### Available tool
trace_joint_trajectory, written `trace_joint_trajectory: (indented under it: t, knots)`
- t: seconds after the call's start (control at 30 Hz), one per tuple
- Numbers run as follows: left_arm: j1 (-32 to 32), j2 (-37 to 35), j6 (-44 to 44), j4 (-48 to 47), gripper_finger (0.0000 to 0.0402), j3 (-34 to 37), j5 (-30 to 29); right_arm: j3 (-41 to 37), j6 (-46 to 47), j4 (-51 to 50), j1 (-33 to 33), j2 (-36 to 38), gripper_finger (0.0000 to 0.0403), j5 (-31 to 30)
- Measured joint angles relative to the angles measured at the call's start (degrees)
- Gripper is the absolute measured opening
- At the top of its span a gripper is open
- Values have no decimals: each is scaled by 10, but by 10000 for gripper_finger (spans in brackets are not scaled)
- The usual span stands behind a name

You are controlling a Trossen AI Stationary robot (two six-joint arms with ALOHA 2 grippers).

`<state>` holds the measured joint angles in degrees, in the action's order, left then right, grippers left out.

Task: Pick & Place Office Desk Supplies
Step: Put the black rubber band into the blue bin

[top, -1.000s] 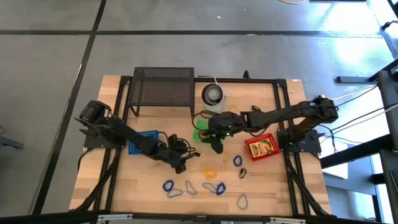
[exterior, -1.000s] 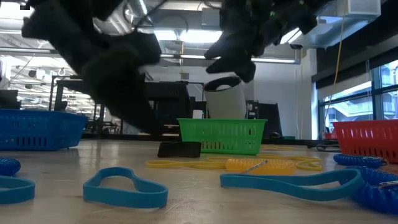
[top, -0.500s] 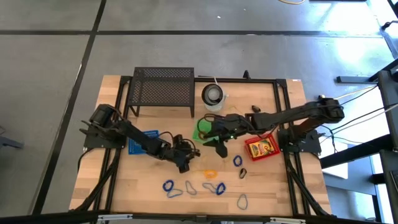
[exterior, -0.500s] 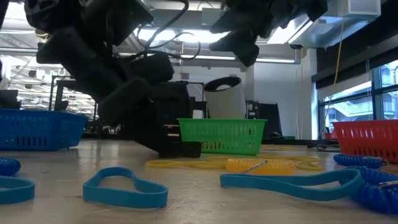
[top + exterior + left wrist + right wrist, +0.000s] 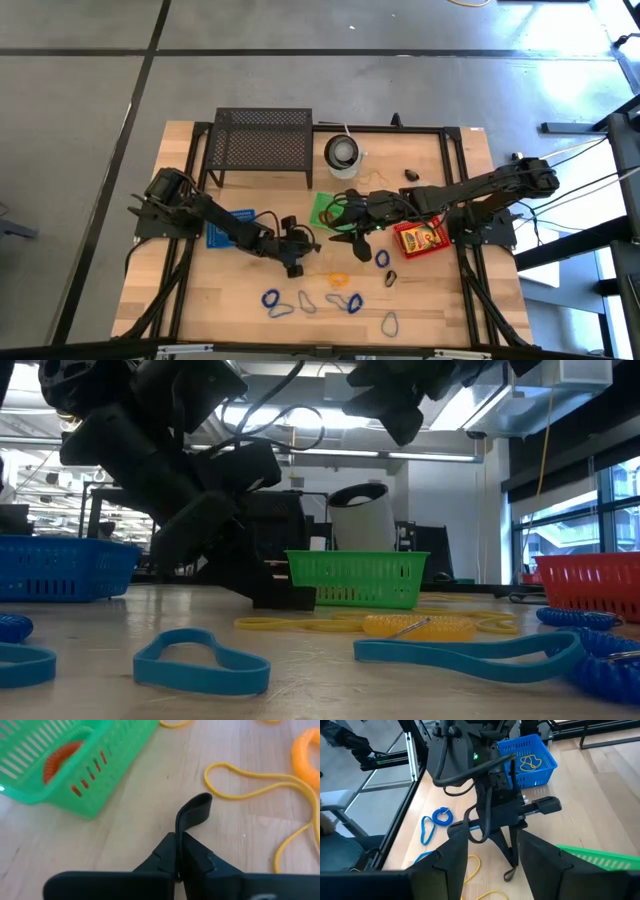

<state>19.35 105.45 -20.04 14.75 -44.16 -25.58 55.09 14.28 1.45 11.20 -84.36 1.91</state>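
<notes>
Black loop (image 5: 194,811) beside green basket (image 5: 90,765)

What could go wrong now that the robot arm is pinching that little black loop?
1. The left gripper is shut on just one end of the small black loop, so the loop might slip out when it is lifted.
2. The thin yellow rubber band lies on the table close to the loop and could get dragged along.
3. The right gripper hangs open very near the left one, so the two arms might bump.
</notes>
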Motion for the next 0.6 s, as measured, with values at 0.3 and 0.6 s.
trace_joint_trajectory:
  t: [0.3,0.6]
  knots:
    - [2,-100,23,4,6,0,-37,0,0,-2,0,2,173,0]
    - [50,-233,112,58,5,0,-69,0,-2,-4,0,12,173,0]
